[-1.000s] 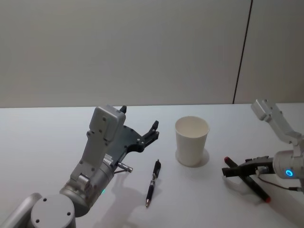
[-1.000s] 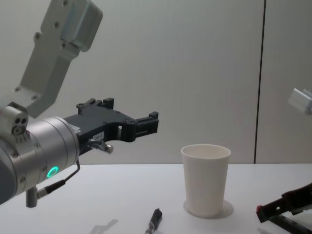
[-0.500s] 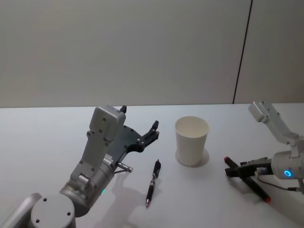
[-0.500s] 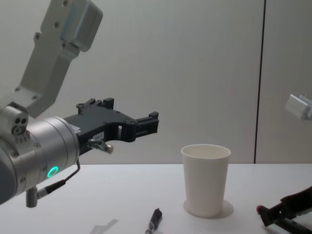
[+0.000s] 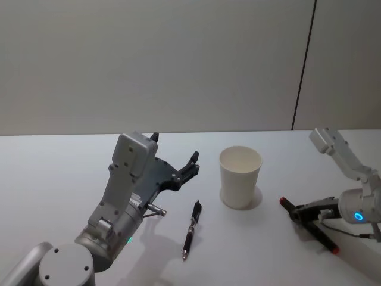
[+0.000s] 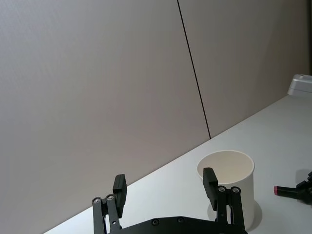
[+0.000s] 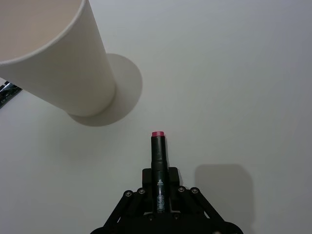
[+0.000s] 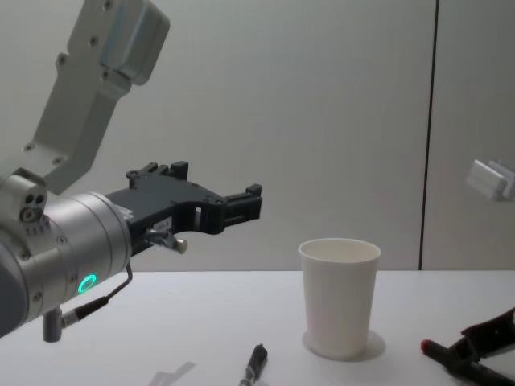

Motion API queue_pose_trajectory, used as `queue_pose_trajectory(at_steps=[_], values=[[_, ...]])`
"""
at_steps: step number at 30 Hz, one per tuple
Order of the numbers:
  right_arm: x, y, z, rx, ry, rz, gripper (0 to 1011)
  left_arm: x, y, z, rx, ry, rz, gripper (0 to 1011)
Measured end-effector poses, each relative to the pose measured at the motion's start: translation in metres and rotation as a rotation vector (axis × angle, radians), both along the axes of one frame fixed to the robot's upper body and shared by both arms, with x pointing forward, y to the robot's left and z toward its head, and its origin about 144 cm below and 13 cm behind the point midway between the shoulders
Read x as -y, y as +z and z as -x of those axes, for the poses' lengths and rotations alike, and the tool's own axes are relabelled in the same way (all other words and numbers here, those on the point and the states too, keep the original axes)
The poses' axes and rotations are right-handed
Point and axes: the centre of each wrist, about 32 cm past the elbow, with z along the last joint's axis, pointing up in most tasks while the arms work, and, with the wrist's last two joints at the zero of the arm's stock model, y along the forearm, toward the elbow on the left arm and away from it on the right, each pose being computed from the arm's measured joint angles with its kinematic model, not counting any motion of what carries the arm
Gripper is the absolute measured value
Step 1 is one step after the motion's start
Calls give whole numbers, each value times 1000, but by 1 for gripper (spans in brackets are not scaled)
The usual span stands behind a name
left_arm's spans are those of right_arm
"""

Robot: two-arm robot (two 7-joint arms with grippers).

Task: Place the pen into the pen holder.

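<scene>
White table [image 5: 53, 179]: right gripper [image 7: 160, 173] grips red-tipped marker [image 7: 158, 146] near pen holder [image 5: 240, 177]; left gripper [image 6: 165, 181] wide.

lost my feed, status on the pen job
Left gripper open, hovering left of paper cup. Right gripper shut on red-tipped marker, right of cup. Cup upright; black pen lies on table.

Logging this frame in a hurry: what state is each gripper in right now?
Left gripper: open, holding nothing.
Right gripper: closed on the red-tipped marker.
</scene>
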Motion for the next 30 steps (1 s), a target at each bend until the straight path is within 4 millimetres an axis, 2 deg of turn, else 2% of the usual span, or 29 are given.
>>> queue_pose_trajectory(at_steps=[19, 30], values=[[-1, 0, -2, 19, -12, 11, 181, 0, 0, 0, 0, 0, 0, 1000], [-4, 10, 7, 142, -9, -9, 181, 0, 0, 0, 0, 0, 0, 1000]])
